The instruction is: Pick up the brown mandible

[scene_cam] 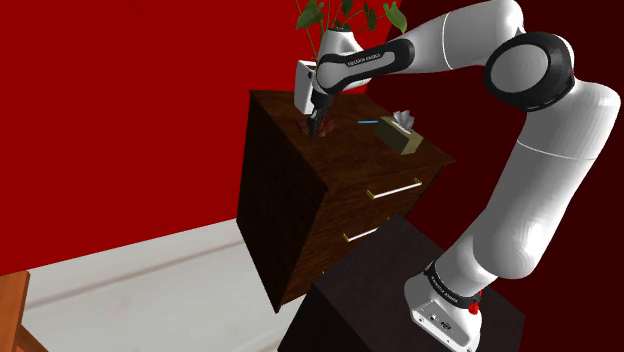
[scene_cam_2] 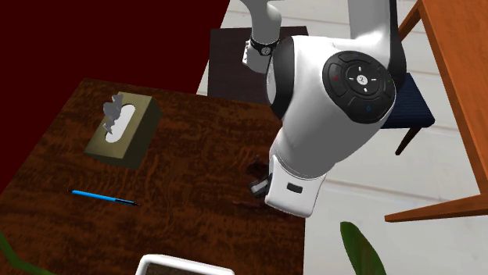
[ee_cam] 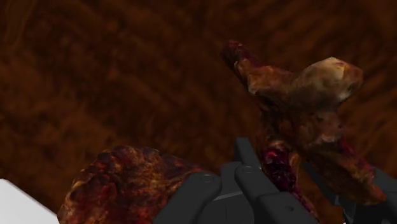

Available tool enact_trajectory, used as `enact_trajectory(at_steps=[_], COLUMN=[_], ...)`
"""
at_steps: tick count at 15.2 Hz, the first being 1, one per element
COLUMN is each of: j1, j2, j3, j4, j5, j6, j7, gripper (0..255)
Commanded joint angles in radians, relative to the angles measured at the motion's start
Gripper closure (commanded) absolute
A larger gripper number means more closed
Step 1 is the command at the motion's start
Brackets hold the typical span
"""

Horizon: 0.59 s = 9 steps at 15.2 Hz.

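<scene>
The mandible (ee_cam: 299,95) is a lumpy brown and dark-red bone with a forked end. One branch of it runs down between my black fingers, and a second rounded lobe (ee_cam: 127,188) lies beside the gripper. My gripper (ee_cam: 305,172) is open around the branch, one finger (ee_cam: 251,172) on each side of it. In the shoulder view the gripper (scene_cam: 319,126) points down at the dark dresser top (scene_cam: 345,140), near its back corner. From the second exterior view the white hand hides most of the gripper (scene_cam_2: 258,186); a dark-red bit of the mandible (scene_cam_2: 254,167) shows beside it.
A tissue box (scene_cam: 398,133) (scene_cam_2: 121,127) and a blue pen (scene_cam: 362,123) (scene_cam_2: 103,197) lie on the dresser, apart from the gripper. A leafy plant (scene_cam: 345,15) stands behind it. A red wall is at the back. A wooden table (scene_cam_2: 457,101) and a blue chair (scene_cam_2: 407,105) stand nearby.
</scene>
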Motion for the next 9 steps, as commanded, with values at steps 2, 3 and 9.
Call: enact_trajectory(at_steps=[2, 3, 9], j1=[0.000, 0.000, 0.001], j2=[-0.016, -0.021, -0.050], j3=[0.000, 0.000, 0.000], j4=[0.019, 0.026, 0.070], j5=[0.001, 0.001, 0.003], j6=[-0.035, -0.047, -0.119], j7=[-0.004, -0.005, -0.012], gripper=[255, 255, 255])
